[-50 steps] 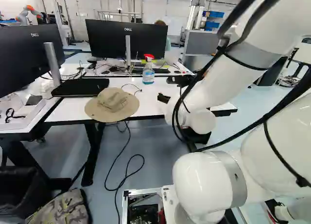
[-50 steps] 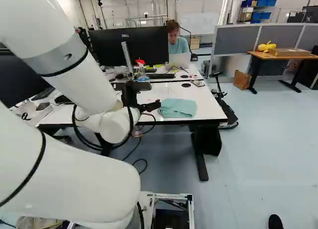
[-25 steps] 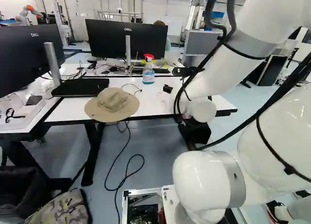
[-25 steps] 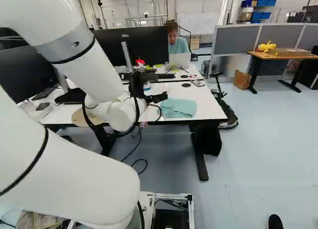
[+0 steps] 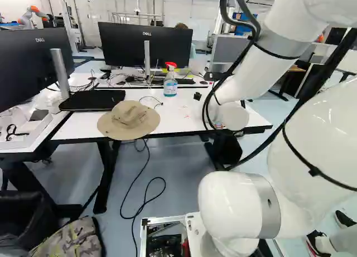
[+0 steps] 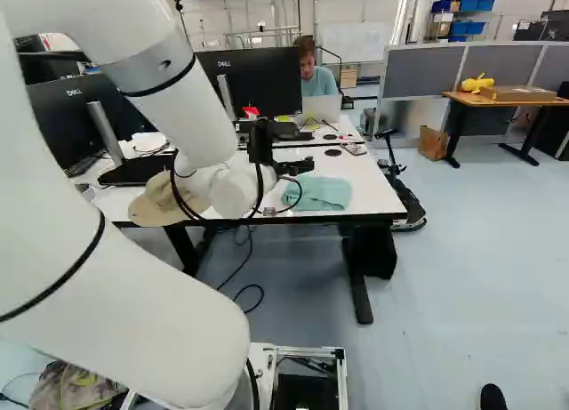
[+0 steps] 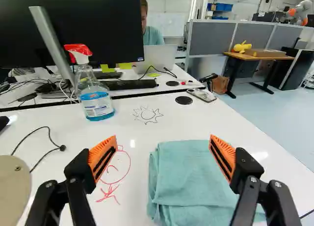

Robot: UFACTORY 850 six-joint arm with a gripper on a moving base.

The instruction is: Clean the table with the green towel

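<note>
Well, furthest left of the hand point(image 6: 300, 166), a tan sun hat point(image 5: 129, 119) sits at the near edge of the white tabletop point(image 5: 83, 125), its brim poking out past the edge. A thin black cable point(image 7: 49, 129) curls over the surface between the hat and the hand. Ahead of the hand and off to its left stands a spray bottle point(image 7: 97, 101), upright, with blue liquid and a red-and-white trigger top, a dark monitor point(image 5: 146, 44) rising beyond it. Red scribbles point(image 7: 128, 162) mark the surface by the left finger, on its inner side, and a spiky black sun doodle point(image 7: 147, 115) shows ahead, between the fingers and beyond them.

The hand itself hangs over the tabletop with its two fingers spread wide, gripping nothing. Below it and towards its right finger lies the green towel point(image 7: 189, 174), folded over in loose layers flat on the tabletop. Beyond the towel, ahead of the hand, I can see a round black disc point(image 7: 184, 100), and a little further right, a small pale gadget point(image 7: 201, 94).
</note>
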